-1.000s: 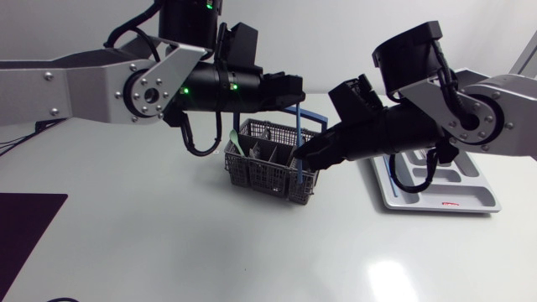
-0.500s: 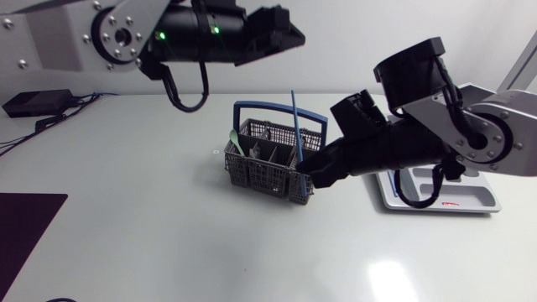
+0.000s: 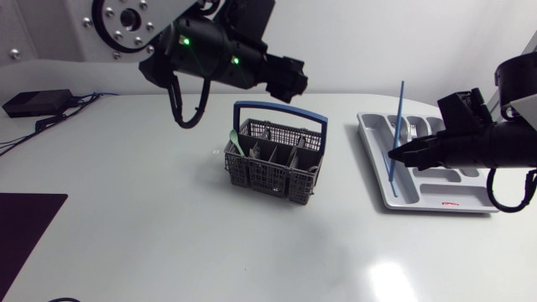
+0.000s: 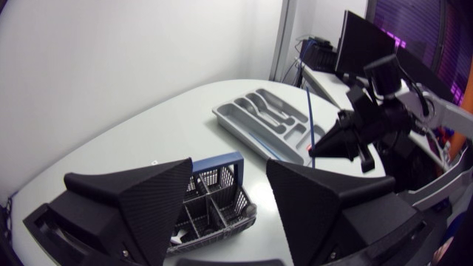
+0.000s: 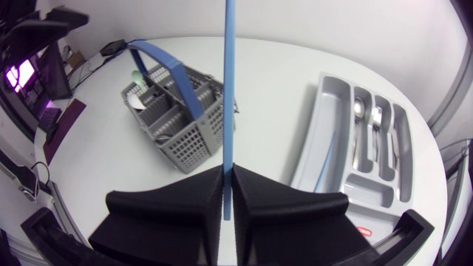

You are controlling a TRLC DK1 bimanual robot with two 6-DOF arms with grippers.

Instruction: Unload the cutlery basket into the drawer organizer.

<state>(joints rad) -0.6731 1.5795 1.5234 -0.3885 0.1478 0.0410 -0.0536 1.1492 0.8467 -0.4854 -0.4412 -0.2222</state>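
Note:
The grey cutlery basket [image 3: 275, 159] with a blue handle stands mid-table; a green utensil [image 3: 234, 140] pokes out of its left end. My left gripper [image 3: 294, 80] hangs open above and behind it, with nothing between its fingers [image 4: 148, 199]; the basket [image 4: 214, 210] lies below them. My right gripper [image 3: 394, 154] is shut on a thin blue stick [image 3: 397, 126], held upright over the grey drawer organizer [image 3: 482, 197]. In the right wrist view the stick [image 5: 228, 103] rises from the gripper [image 5: 228, 199], with the basket [image 5: 174, 122] and organizer [image 5: 314, 137] beyond. Spoons and forks [image 5: 373, 122] lie in the organizer.
A second blue stick [image 5: 326, 166] lies in the organizer's long outer compartment. A black box with cables [image 3: 33, 102] sits at the table's back left, and a dark mat [image 3: 23, 231] covers the front left corner.
My right gripper took the blue stick from my left gripper and carried it right, over the organizer. My left gripper opened and rose away from the basket.

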